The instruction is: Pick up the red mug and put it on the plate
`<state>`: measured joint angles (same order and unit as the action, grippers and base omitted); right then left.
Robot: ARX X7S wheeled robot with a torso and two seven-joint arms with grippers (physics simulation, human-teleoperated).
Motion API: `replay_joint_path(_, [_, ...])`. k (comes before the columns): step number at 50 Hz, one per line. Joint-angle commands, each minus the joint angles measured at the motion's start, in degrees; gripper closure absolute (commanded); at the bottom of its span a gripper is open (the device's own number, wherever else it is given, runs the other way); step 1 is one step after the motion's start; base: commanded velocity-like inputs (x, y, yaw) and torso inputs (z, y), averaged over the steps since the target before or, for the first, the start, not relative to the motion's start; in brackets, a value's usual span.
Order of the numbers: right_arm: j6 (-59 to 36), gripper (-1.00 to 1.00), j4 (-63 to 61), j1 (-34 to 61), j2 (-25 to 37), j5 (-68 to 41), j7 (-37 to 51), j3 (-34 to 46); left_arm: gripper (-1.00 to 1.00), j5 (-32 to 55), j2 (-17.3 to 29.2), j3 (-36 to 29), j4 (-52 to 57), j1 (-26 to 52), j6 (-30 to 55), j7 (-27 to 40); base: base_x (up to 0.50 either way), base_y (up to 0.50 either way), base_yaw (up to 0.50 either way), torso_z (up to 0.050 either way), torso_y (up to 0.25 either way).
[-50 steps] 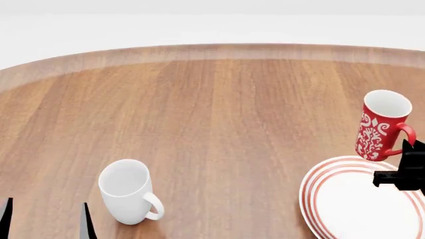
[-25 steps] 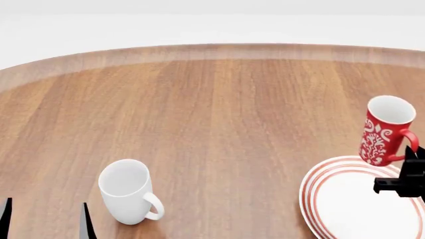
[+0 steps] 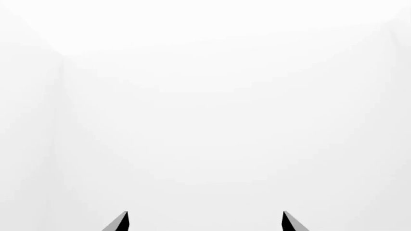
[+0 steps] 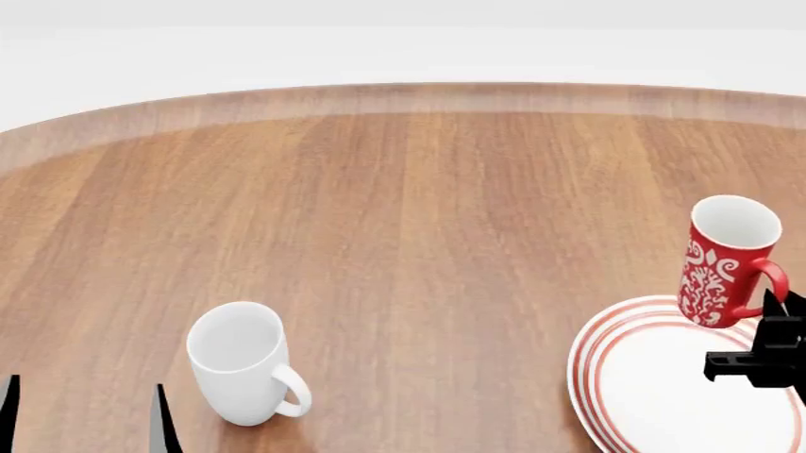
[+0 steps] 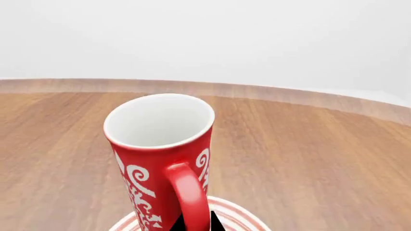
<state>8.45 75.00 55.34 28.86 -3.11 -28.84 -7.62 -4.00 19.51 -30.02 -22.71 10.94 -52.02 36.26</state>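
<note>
The right gripper pinched the red mug by its handle, tilted, at the plate's one-o'clock rim. Released there, it might tip onto the desk. The left gripper stood spread.

Plain white mug stands upright on round wooden table

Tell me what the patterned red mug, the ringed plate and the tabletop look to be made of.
Tall red mug with white swirls: looks like glazed ceramic, smooth with a white inside. Round white plate with red rings: likely the same glazed ceramic. Brown table: wood or wood veneer, with visible grain streaks and a matte look.
</note>
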Motion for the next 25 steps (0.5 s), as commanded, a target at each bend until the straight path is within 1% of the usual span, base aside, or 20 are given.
replay_joint_path(1, [0.40, 1.00, -0.03, 0.14, -0.32, 1.88, -0.64, -2.75, -1.00, -1.15, -0.03, 0.18, -0.36, 0.16, -0.69, 0.72, 0.00, 0.00, 0.00, 0.000, 0.000])
replay_joint_path(19, [0.51, 1.00, -0.03, -0.16, -0.44, 2.55, -0.95, -3.95, -1.00, -1.79, 0.00, 0.14, -0.66, 0.33, -1.28, 1.44, 0.00, 0.00, 0.00, 0.001, 0.000])
replay_joint_path(25, [0.65, 1.00, -0.03, -0.24, -0.39, 2.72, -0.77, -4.21, -1.00, -3.25, -0.02, 0.53, -0.70, 0.36, -1.42, 2.29, 0.00, 0.00, 0.00, 0.000, -0.012])
